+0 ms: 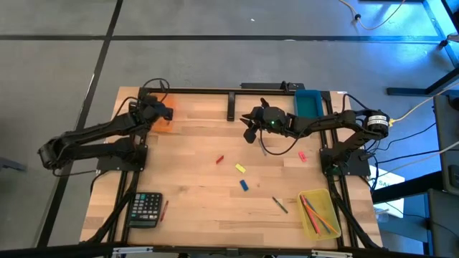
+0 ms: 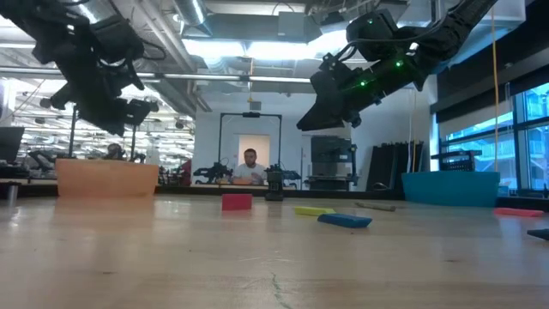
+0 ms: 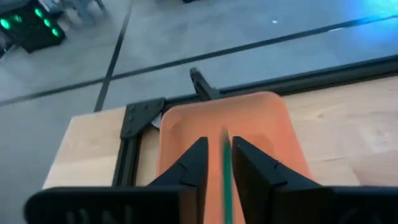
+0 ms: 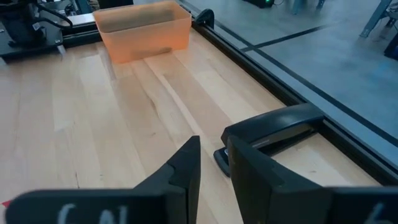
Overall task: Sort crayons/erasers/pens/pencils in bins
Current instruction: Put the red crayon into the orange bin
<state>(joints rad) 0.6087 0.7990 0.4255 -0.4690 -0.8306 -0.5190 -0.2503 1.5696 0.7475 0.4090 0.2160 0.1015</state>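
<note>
Directly between the parted fingers of the left gripper (image 3: 217,144) hangs a thin green stick (image 3: 227,180), blurred, so I cannot tell whether either finger touches it. Just below the claw sits the orange bin (image 3: 267,124), close against the table's black frame rail (image 3: 134,149) at the back corner; beyond that rail is the floor. Off to the claw's side, bare wooden table (image 1: 193,193) runs towards the middle.

Farther across, the right gripper (image 4: 212,140) hovers with its fingers a narrow gap apart and nothing between them, a black stapler (image 4: 280,127) just ahead of it by the back rail. Near it lie a pink eraser (image 1: 302,155), a red eraser (image 1: 220,159), a yellow eraser (image 1: 240,169) and a blue eraser (image 1: 244,185), each well apart. The teal bin (image 1: 308,102) stands at the far back corner, the yellow bin (image 1: 301,208) at the front edge. A calculator (image 1: 145,209) lies at the front; its key markings are too small to read.
</note>
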